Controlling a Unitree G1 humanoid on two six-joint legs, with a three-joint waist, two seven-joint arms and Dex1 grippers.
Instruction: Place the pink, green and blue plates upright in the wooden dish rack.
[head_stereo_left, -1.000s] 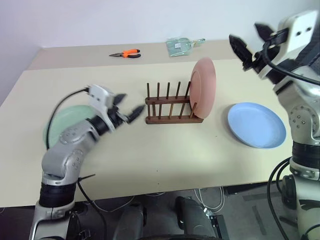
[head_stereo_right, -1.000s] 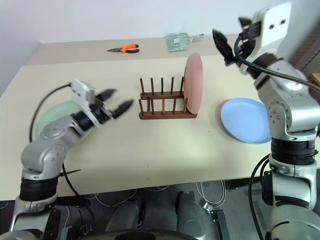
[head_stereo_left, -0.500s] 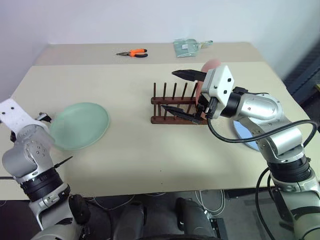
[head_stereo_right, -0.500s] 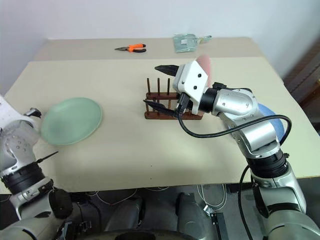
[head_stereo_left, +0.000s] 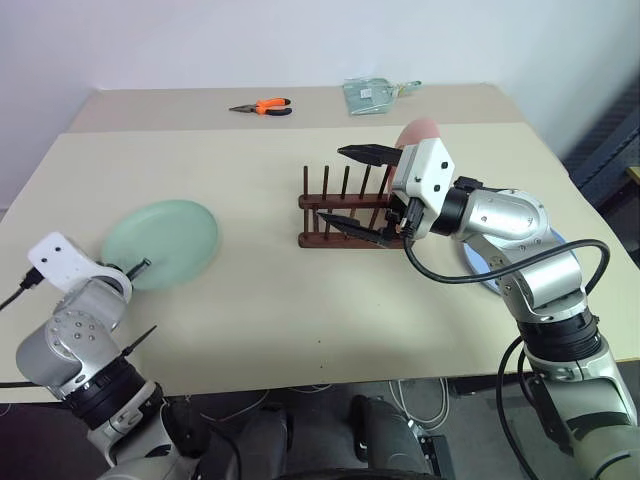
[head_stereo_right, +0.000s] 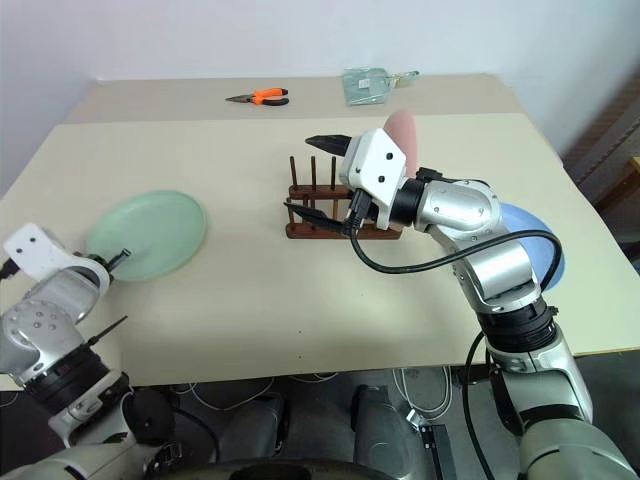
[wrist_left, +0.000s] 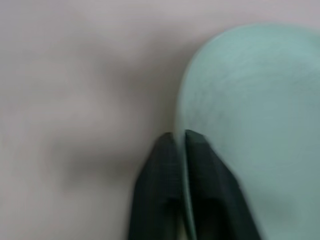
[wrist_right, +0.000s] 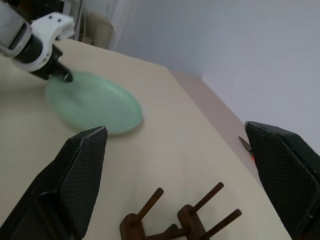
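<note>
The green plate (head_stereo_left: 161, 243) lies flat on the counter (head_stereo_left: 270, 300), well apart from the wooden dish rack (head_stereo_left: 345, 215). Its near rim is pinched by the left claw (wrist_left: 180, 142), clenched on the edge as far as the blurred wrist view allows. The pink plate (head_stereo_left: 415, 135) is seen standing upright at the far end of the rack. The blue plate (head_stereo_right: 530, 240) rests flat beyond it, partly hidden by the right arm. The right claw (head_stereo_left: 352, 190) is held spread wide over the rack, grasping nothing.
</note>
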